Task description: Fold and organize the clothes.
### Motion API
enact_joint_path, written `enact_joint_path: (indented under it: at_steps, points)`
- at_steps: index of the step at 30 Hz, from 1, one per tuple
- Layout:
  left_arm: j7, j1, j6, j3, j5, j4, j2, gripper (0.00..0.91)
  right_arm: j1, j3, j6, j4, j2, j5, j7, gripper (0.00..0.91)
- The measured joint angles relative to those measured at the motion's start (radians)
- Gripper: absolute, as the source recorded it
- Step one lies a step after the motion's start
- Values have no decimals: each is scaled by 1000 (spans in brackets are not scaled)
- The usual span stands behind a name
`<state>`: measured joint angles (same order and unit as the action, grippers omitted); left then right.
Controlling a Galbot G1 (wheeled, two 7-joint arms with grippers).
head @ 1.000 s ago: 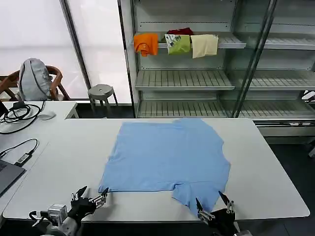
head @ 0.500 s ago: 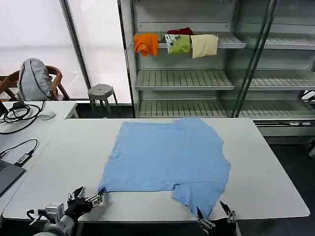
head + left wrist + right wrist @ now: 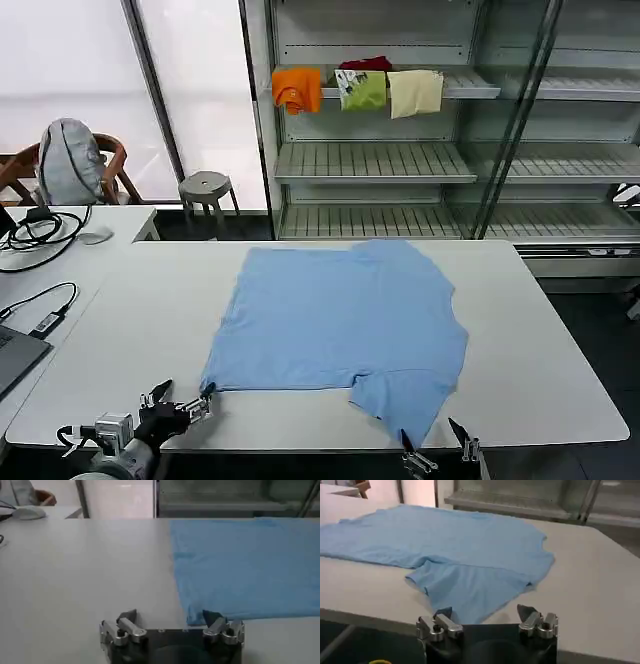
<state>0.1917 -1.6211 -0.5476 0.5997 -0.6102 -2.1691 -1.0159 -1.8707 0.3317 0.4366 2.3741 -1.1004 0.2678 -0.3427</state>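
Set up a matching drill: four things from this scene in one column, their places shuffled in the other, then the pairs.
Things:
1. T-shirt
2. left pincer
3. right pincer
4. orange cloth

Places:
A. hanging from the top shelf
B. at the table's near edge, open, just below the shirt's lowest flap
C. spread flat on the table
D. open, at the shirt's near left corner

Pairs: 1-C, 2-D, 3-B, 4-A

White table [image 3: 120, 330] w/ metal shelving [image 3: 375, 160], stool [image 3: 205, 187], bright windows [image 3: 70, 70] behind.
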Motion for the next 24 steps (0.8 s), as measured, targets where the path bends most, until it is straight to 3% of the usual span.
enact_joint_path:
  at_steps: [12, 24]
  points:
    - [-13, -2, 12, -10, 25, 5, -9, 10, -2, -15, 7, 2, -6, 27, 1, 0]
    - [-35, -2, 23, -36, 63, -5, -22, 10, 18, -17, -35, -10, -7, 36, 13, 0]
